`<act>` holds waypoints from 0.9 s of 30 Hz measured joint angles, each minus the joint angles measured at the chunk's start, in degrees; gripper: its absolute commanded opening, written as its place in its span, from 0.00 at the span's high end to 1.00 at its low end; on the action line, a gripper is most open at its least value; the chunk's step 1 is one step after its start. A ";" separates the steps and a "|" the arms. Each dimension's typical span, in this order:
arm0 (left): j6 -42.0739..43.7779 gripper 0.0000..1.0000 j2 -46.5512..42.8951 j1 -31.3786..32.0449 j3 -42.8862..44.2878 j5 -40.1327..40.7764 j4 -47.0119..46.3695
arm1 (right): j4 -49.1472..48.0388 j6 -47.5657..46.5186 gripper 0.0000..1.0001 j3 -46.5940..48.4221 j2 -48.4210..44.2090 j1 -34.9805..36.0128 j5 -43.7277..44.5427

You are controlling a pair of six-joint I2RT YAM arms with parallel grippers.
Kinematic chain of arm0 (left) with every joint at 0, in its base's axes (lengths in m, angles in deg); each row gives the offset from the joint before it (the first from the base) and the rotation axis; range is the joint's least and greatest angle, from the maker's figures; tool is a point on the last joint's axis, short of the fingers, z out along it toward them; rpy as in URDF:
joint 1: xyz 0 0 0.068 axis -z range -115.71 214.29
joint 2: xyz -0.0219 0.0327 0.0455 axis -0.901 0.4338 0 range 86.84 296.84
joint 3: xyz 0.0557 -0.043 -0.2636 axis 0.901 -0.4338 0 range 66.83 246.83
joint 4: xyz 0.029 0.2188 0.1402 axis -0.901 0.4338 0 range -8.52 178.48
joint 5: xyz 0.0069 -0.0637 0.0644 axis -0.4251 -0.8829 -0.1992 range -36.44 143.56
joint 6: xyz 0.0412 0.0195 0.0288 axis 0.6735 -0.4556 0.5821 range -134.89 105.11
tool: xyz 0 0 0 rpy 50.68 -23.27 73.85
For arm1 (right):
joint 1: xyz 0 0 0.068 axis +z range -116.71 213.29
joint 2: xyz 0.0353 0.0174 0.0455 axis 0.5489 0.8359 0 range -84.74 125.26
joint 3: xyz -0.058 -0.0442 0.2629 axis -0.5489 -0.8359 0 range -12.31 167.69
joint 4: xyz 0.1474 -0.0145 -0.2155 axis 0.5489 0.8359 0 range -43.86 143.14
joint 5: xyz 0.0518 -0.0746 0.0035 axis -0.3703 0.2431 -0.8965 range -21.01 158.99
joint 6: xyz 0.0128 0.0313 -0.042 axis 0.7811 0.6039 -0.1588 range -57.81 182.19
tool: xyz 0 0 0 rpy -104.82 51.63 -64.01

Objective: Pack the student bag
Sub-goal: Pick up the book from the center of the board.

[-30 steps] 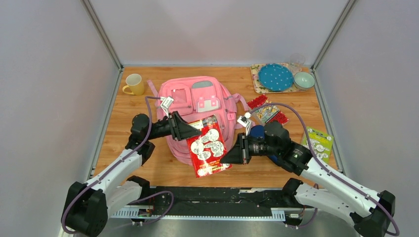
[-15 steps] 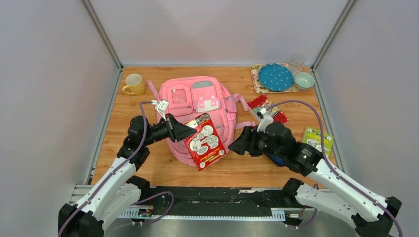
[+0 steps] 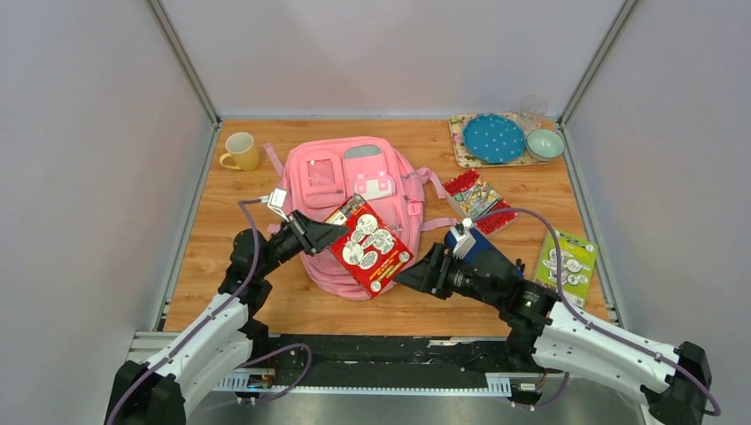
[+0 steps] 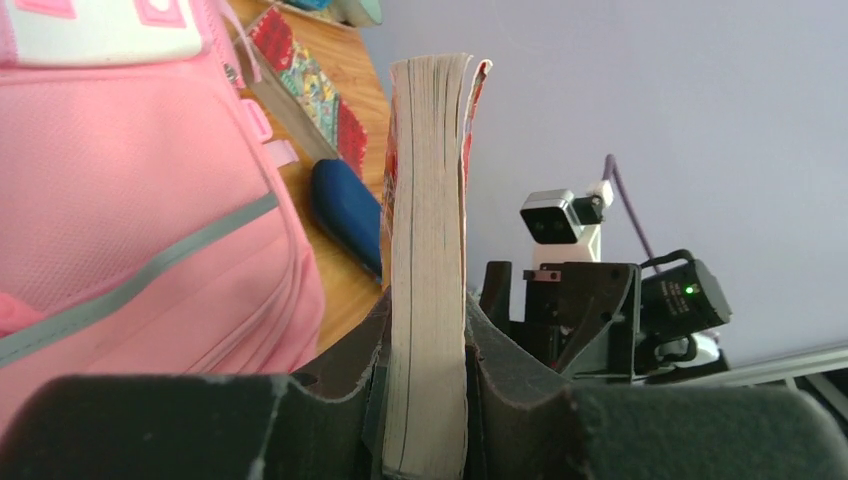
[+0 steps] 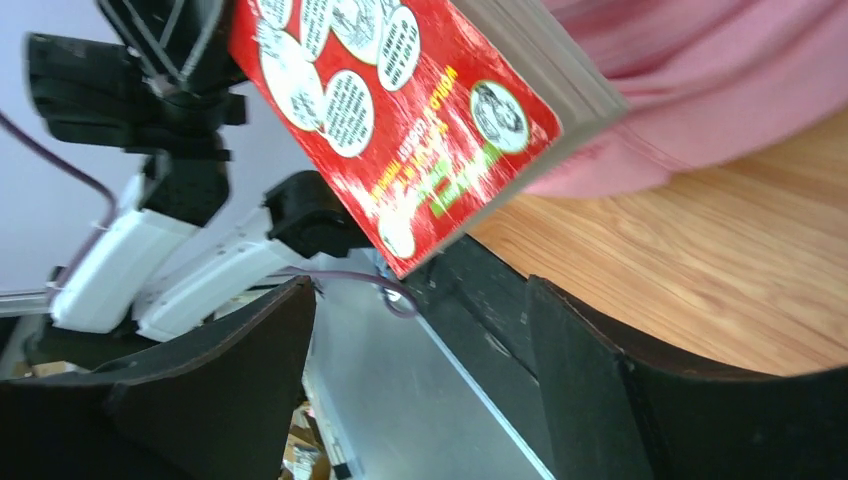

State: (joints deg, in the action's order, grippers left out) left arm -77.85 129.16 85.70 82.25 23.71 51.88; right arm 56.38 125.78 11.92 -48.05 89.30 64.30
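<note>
The pink student bag [image 3: 341, 173] lies flat in the middle of the table, front pockets up. My left gripper [image 3: 332, 235] is shut on the edge of a thick red paperback book [image 3: 370, 245], which it holds tilted above the bag's near right part. In the left wrist view the book's page edge [image 4: 427, 250] stands clamped between the jaws of my left gripper [image 4: 425, 360], with the bag [image 4: 130, 200] to its left. My right gripper [image 3: 409, 276] is open and empty, just right of the book's lower corner. In the right wrist view the book [image 5: 400, 110] hangs beyond the right gripper [image 5: 420, 330], apart from it.
A yellow mug [image 3: 239, 151] stands at the back left. A tray [image 3: 458, 146] at the back right carries a blue plate [image 3: 494, 139], a bowl [image 3: 545, 143] and a glass [image 3: 531, 111]. A red patterned booklet [image 3: 478, 200], a navy pouch [image 3: 469, 243] and a green book [image 3: 567, 257] lie right of the bag.
The right gripper has let go of the red book, opened and moved down. The left gripper has shut on the book, which has turned and moved further over the bag.
</note>
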 measured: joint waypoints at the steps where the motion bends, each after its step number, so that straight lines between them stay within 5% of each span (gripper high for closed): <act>1: -1.25 1.00 0.61 0.00 -0.02 -0.02 -1.25 | -2.43 0.61 0.19 0.00 0.70 0.13 0.20; 19: -14.75 1.00 3.58 0.13 -6.54 1.01 -27.89 | -27.80 7.65 0.18 -3.58 9.35 0.13 5.40; 25: -15.19 1.00 4.24 1.33 -6.60 1.22 -30.75 | -36.65 9.68 0.46 -3.78 13.62 0.13 5.73; 26: -15.19 1.00 4.24 1.44 -6.60 1.38 -31.12 | -37.59 9.90 0.53 -3.78 14.08 0.13 5.70; 27: -15.21 1.00 4.24 1.46 -6.60 1.46 -31.36 | -38.42 10.16 0.71 -3.78 14.47 0.13 5.68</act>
State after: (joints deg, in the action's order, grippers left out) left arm -93.06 133.40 87.16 75.65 25.18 20.51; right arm 17.96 135.94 8.14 -33.58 89.43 69.99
